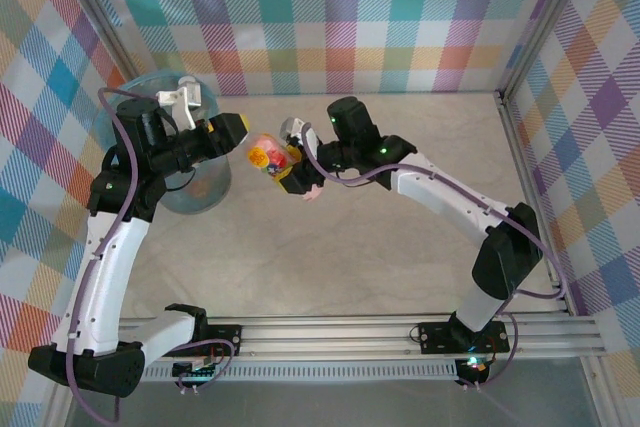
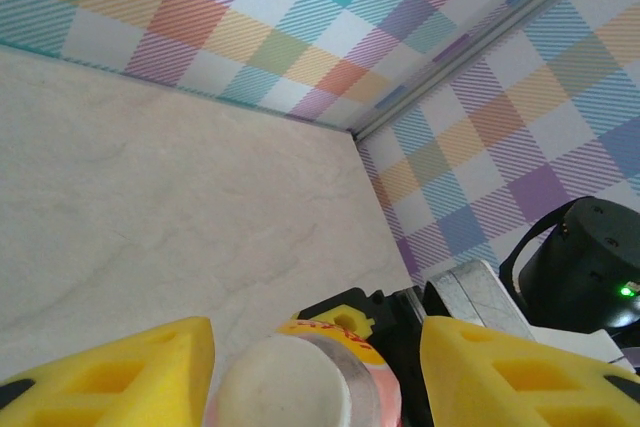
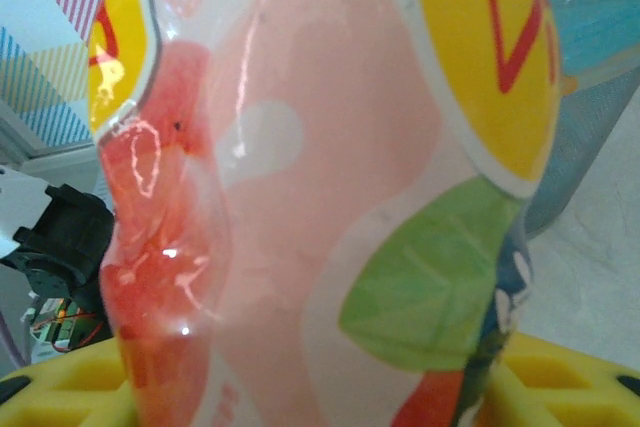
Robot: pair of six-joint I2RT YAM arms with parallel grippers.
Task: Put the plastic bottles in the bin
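Pink bottle [image 3: 330, 197] foremost; beige tabletop [image 1: 400, 237], plaid walls [image 1: 330, 17].

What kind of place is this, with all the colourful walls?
Probably a robot test booth, not a home: checked walls on a metal frame, a left arm and right arm bolted to a rail, and a lined bin.

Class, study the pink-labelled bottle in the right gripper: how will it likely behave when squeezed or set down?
The bottle probably gives when squeezed: its clear wall looks dented and wrinkled. Its glossy film shows bright glare, so it may slip in the right gripper. Its rounded body would likely roll if laid on its side.
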